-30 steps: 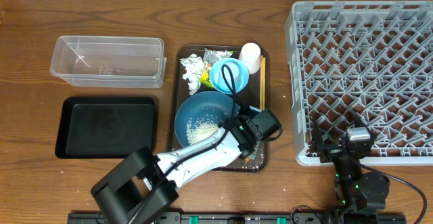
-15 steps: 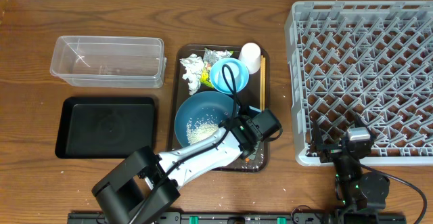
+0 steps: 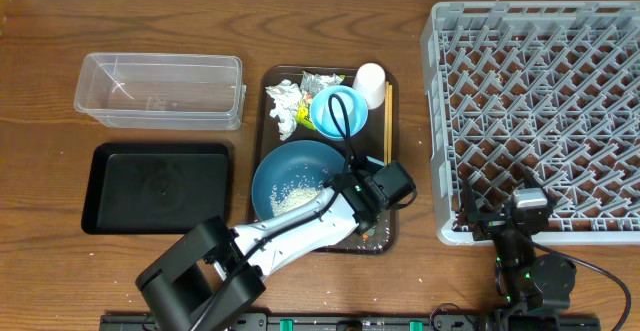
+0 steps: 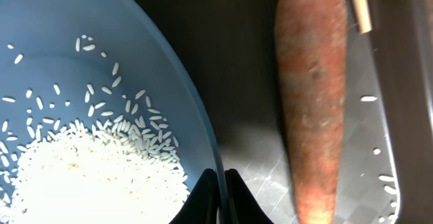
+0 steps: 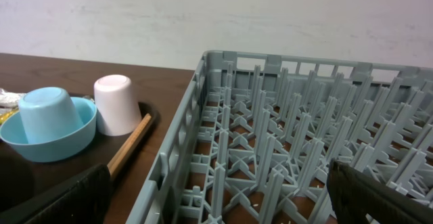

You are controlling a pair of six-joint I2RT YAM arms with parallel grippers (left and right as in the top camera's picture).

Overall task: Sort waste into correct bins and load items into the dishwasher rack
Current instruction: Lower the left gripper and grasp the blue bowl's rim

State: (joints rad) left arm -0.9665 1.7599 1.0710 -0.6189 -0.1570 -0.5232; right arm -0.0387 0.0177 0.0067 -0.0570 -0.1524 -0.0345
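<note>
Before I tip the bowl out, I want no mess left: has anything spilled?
Yes. A few rice grains lie loose on the tray, beside the carrot, outside the blue bowl.

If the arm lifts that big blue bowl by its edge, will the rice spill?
Likely stiff: the blue bowl looks like hard plastic. Pinched at one edge by the left gripper, it may tilt, and the loose rice could slide out.
</note>
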